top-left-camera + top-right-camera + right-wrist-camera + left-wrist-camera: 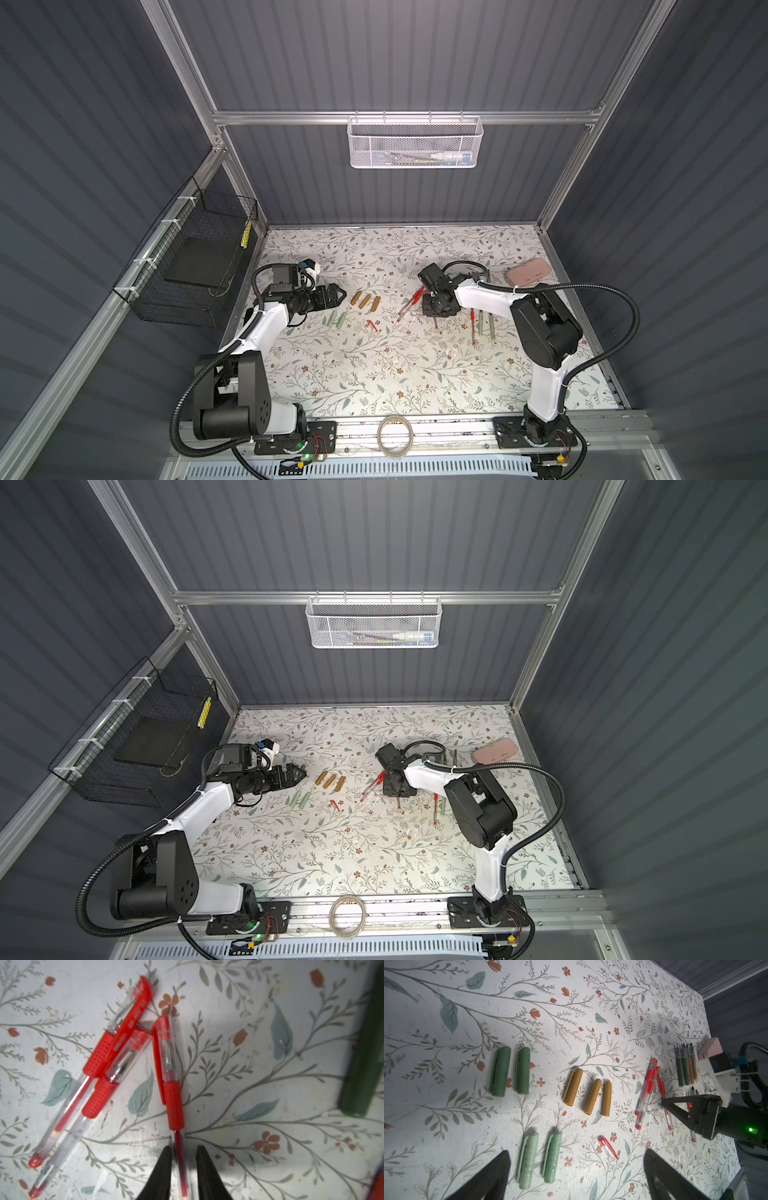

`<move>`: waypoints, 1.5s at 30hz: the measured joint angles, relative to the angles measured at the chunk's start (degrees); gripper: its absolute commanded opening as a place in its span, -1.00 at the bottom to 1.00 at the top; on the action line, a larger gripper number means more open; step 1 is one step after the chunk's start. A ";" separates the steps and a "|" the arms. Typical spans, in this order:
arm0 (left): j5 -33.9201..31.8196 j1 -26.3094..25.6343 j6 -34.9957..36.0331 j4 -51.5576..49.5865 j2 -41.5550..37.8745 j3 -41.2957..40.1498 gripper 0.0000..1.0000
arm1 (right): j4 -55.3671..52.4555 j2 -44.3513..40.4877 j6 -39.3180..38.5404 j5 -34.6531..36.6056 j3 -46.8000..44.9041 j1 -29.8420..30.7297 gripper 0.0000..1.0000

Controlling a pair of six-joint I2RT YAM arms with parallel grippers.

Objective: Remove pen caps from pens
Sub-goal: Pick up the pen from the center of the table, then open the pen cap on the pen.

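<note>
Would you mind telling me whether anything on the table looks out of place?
Only slightly: two capped red pens lie overlapping instead of side by side, and one red cap sits askew beside the tidy cap rows.

on the floral-patterned counter [291,854], the left claw [300,775] is hovering beside three golden-brown pen caps [330,782], with two pale green pen caps [300,801] and a small red clipped pen cap [335,805] lying nearer the front. the right claw [397,796] is pointing down among clear red-trimmed pens [371,790]. a pink oblong case [496,749] is sitting far back on the right.
</note>
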 measured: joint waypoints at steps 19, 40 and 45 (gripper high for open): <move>8.15 -3.37 -1.55 -1.70 6.73 16.61 0.92 | -2.19 -10.32 -1.84 1.14 -7.48 0.26 -1.00; 17.20 -17.49 -22.05 22.05 13.84 9.73 0.60 | 16.15 -24.61 -3.43 -6.12 -14.08 7.39 -1.00; 17.66 -19.19 -23.69 24.96 14.19 9.35 0.48 | 20.76 -24.20 -3.06 -8.22 -14.12 8.24 -1.00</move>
